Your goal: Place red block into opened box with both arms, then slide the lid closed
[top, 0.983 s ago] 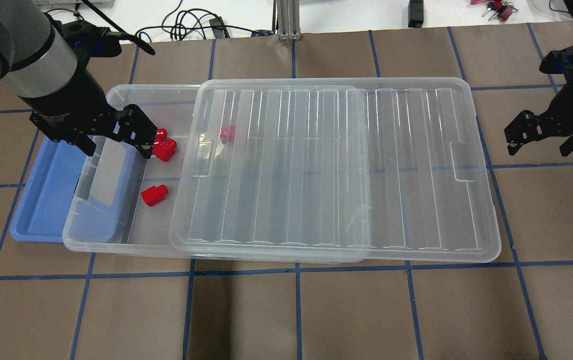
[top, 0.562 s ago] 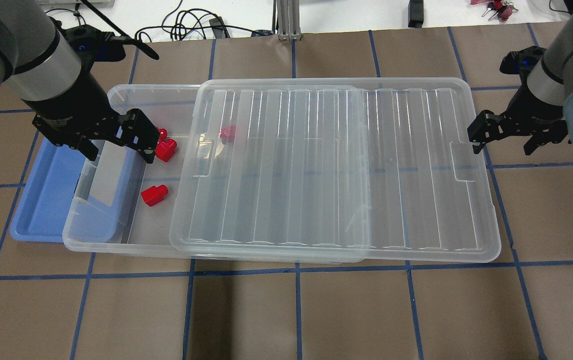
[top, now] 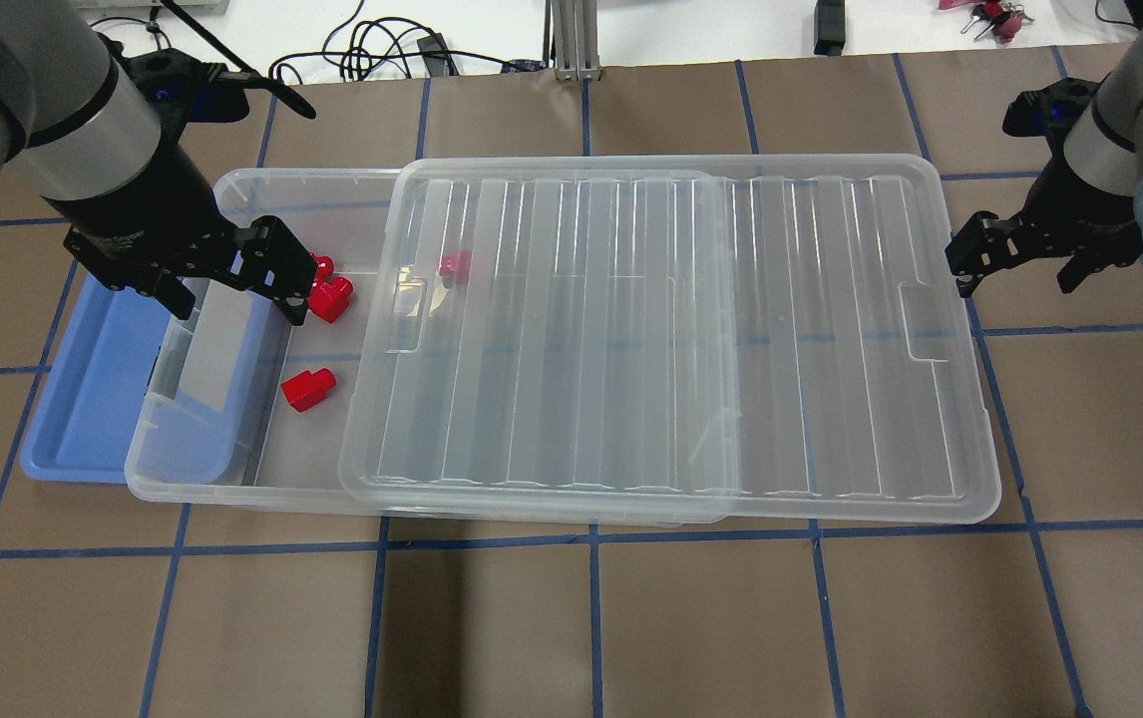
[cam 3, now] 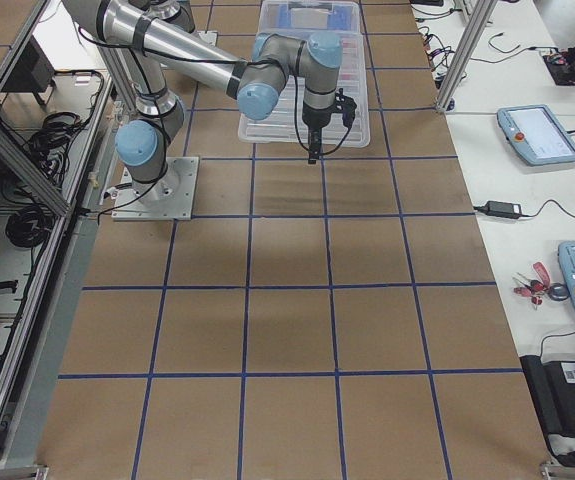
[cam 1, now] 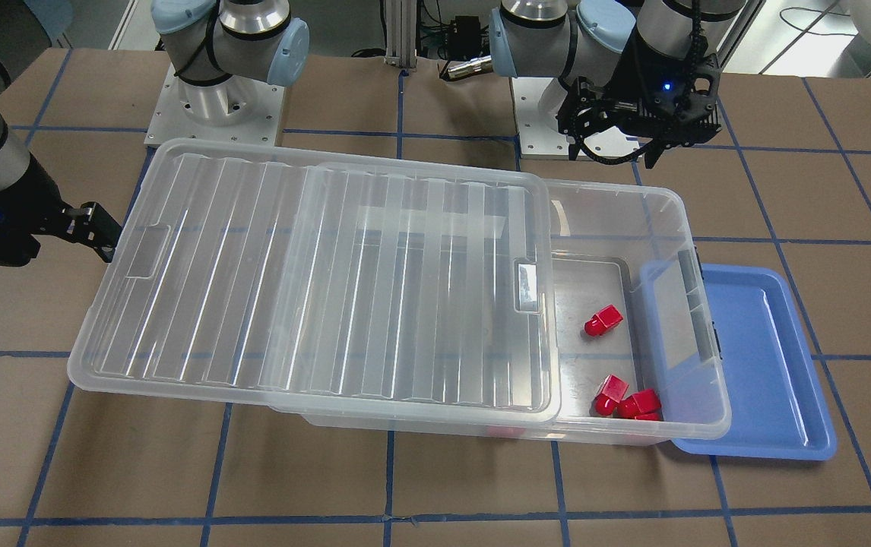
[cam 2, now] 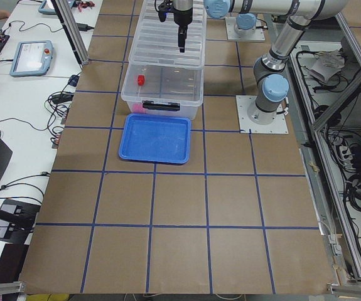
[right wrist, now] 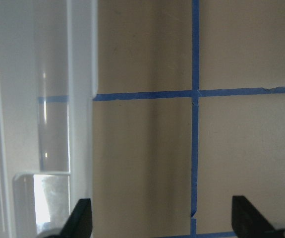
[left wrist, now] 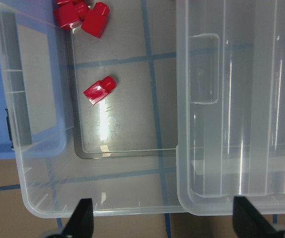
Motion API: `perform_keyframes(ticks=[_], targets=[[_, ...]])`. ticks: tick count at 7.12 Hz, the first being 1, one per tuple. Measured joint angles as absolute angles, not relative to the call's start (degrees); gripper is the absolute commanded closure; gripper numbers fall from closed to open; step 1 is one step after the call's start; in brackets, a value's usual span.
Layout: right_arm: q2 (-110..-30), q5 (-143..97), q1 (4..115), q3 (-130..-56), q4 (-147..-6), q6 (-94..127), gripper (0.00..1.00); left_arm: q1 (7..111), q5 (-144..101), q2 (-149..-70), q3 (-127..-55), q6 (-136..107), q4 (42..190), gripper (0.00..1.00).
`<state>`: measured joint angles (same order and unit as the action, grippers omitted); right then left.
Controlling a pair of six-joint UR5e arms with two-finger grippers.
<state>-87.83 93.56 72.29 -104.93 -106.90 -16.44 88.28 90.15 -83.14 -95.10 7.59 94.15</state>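
Overhead view, glossy red block (top: 309, 389) on clear box (top: 192, 489) floor at nine o'clock, ribbed lid (top: 671, 339) offset toward three, left gripper (top: 234, 299) spread empty over box end, right gripper (top: 1015, 279) spread by lid's edge.

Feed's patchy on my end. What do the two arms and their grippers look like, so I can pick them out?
The left arm and right arm are silver-grey tubes with light-blue joint caps. The left gripper and right gripper are black, each with two angular fingers and a small blue light. A black cable runs by the left wrist.
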Motion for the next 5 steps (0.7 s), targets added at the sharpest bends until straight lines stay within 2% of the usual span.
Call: perform_keyframes(ticks=[5], targets=[[-85.28,93.17,72.52,-104.97,-106.31,-16.59,0.00,88.24,90.20,-83.14,-95.10,8.06,93.84,0.00]])
